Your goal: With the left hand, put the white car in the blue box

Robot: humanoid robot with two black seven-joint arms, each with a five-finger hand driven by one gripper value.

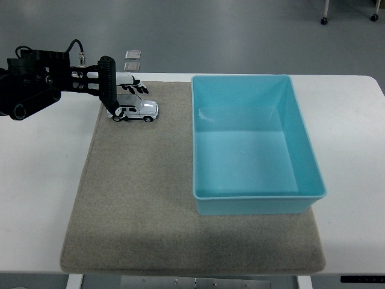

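One white car (135, 110) stands on its wheels at the far left corner of the grey mat (144, 198), lying roughly crosswise with one end toward the box. The left hand (120, 90) is at the car. Its black thumb (109, 84) runs down on the near left side, and its tip reaches the car's left end. The white-and-black fingers (133, 88) extend over the far side of the roof, slightly spread. Whether the hand is clamped on the car or only resting against it cannot be told; the car's wheels appear to sit on the mat.

The left arm (33, 81) enters from the left edge, over the bare white table (42, 180), with a black cable looping above it.

The blue box (252, 144) stands on the mat's right half, well apart from the car, with a strip of mat between them. It is open-topped, and its right wall lies near the mat's right edge.

Two small square objects (133, 59) show on the floor beyond the table's far edge, behind the hand; their nature cannot be told.
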